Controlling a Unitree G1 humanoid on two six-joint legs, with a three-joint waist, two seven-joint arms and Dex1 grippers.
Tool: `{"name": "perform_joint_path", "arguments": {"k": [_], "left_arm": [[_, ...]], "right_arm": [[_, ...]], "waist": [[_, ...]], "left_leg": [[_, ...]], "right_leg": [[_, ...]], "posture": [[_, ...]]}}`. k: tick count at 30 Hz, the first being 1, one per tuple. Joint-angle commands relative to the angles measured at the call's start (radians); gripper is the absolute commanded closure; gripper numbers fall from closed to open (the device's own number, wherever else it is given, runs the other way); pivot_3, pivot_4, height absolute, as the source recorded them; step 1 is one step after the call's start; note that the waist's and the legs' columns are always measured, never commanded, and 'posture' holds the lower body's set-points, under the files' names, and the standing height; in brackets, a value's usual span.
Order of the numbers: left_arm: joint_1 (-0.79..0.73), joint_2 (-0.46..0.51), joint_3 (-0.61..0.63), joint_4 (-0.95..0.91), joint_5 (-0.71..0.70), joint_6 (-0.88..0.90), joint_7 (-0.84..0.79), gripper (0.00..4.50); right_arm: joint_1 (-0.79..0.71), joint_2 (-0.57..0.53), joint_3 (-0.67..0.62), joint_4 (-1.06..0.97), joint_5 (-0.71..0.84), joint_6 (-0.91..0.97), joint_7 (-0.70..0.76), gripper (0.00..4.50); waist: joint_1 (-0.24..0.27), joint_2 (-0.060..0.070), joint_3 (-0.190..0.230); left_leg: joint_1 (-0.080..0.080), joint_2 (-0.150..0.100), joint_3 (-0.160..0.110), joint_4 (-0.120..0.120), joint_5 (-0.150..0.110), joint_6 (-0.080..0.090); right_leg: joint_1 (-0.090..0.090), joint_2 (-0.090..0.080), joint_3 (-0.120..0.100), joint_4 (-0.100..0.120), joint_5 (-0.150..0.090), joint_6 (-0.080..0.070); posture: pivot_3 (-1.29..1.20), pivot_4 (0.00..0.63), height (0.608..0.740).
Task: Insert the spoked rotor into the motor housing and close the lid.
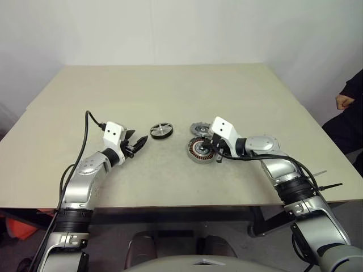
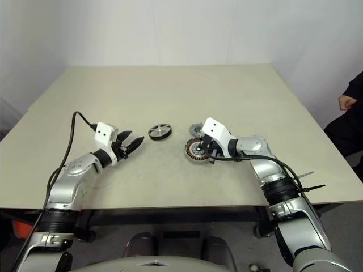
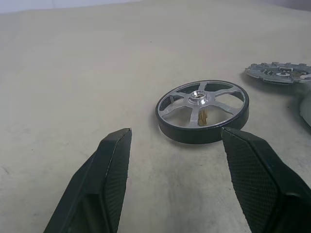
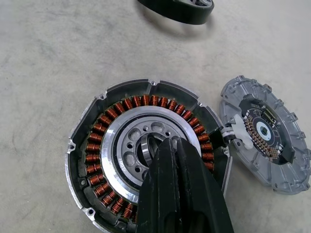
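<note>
Here no readable writing shows on any part. The left gripper (image 1: 139, 144) reaches low over the table (image 1: 170, 90), its fingers (image 3: 112, 165) spread wide and empty, pointing at the rotor (image 1: 161, 131) just ahead. The rotor lies flat near the table's middle: a dark rim, silver spokes and a central hub. The right gripper (image 4: 170, 145) angles down with its fingers pressed together, tips over the housing (image 1: 200, 149) centre. The housing's copper windings ring a silver core. The lid (image 4: 265, 133) lies beside it, touching its edge, ribbed and grey.
</note>
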Motion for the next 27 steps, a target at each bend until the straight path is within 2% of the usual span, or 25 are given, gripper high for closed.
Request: {"name": "perform_joint_path", "arguments": {"k": [1, 7, 17, 27], "left_arm": [[-0.017, 0.009, 0.008, -0.023, -0.001, -0.016, 0.0, 1.37], [-0.022, 0.008, 0.007, -0.017, -0.001, -0.017, -0.001, 1.37], [-0.013, 0.014, 0.014, -0.028, -0.003, -0.015, 0.001, 1.37], [-0.019, 0.008, 0.017, -0.023, -0.009, -0.013, 0.004, 1.37]], "right_arm": [[-0.031, -0.011, -0.036, -0.083, 0.032, 0.01, 0.005, 4.39], [-0.01, -0.01, -0.026, -0.122, 0.039, 0.032, 0.012, 4.39], [0.057, 0.0, 0.016, -0.044, 0.015, 0.016, 0.014, 4.39], [0.015, -0.004, -0.024, -0.106, 0.049, 0.029, 0.007, 4.39]], "waist": [[0.0, 0.0, 0.0], [0.0, 0.0, 0.0], [0.0, 0.0, 0.0], [0.0, 0.0, 0.0]], "left_leg": [[0.0, 0.0, 0.0, 0.0, 0.0, 0.0], [0.0, 0.0, 0.0, 0.0, 0.0, 0.0], [0.001, 0.0, 0.0, -0.001, 0.0, 0.0], [0.003, 0.0, 0.0, -0.001, 0.0, 0.0]], "right_leg": [[0.0, 0.0, 0.0, 0.0, 0.0, 0.0], [0.0, 0.0, 0.0, 0.0, -0.001, 0.001], [0.001, 0.0, 0.0, -0.001, -0.001, 0.001], [0.002, 0.0, 0.0, -0.001, -0.001, 0.002]], "posture": [[0.0, 0.0, 0.74], [0.0, 0.0, 0.74], [0.0, 0.0, 0.74], [0.0, 0.0, 0.74]]}}
